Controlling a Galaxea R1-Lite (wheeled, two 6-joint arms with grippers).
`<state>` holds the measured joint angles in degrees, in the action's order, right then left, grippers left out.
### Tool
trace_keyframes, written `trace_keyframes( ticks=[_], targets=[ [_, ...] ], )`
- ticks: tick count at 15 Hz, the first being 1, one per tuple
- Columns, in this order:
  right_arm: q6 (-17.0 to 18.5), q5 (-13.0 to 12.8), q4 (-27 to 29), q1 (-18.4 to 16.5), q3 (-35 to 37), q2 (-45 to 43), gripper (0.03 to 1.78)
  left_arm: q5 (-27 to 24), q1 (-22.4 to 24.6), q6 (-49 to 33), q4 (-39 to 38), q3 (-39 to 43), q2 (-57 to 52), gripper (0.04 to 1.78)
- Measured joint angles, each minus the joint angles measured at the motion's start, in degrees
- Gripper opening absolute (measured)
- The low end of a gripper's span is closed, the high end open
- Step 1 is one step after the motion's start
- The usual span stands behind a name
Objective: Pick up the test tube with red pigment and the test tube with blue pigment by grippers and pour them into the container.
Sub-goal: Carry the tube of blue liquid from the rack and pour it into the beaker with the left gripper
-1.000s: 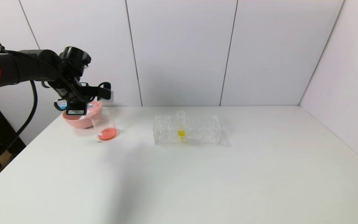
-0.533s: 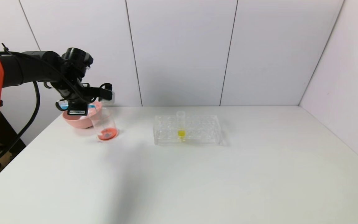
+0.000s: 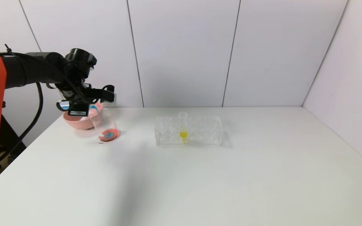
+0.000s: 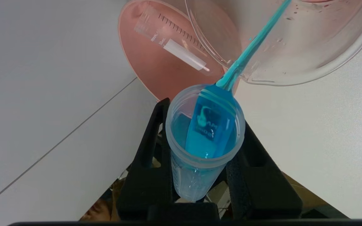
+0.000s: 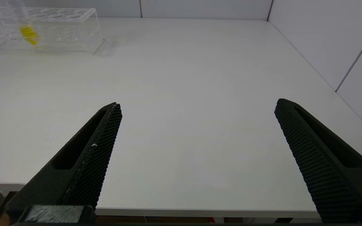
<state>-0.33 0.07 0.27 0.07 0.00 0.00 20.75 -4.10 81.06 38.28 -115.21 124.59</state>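
Left gripper (image 4: 200,150) clamps the blue tube (image 4: 204,138), its base hidden, pouring into beaker (image 4: 294,47)

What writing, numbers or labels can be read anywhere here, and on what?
Empty tube lying in the pink bowl: a scale of tick marks and small print beside it, too blurred to read.
Blue tube in the left gripper: print seen through the liquid, not legible.
White sticker under the left gripper: too small to read.
Beaker, rack: no text seen.

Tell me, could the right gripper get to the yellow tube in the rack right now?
Probably yes. The right gripper is open and empty, and only bare table lies between it and the yellow tube standing in the rack.
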Motion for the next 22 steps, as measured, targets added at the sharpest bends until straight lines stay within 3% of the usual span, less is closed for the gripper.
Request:
trace_keyframes(
  ticks=[5, 22],
  targets=[
    [0.0, 0.0, 0.0, 0.0, 0.0, 0.0, 1.77, 0.6, -0.6, 0.5, 0.0, 0.0, 0.0, 0.50],
    [0.0, 0.0, 0.0, 0.0, 0.0, 0.0, 1.77, 10.5, -2.1, 3.8, -2.3, 0.0, -0.2, 0.50]
  ],
)
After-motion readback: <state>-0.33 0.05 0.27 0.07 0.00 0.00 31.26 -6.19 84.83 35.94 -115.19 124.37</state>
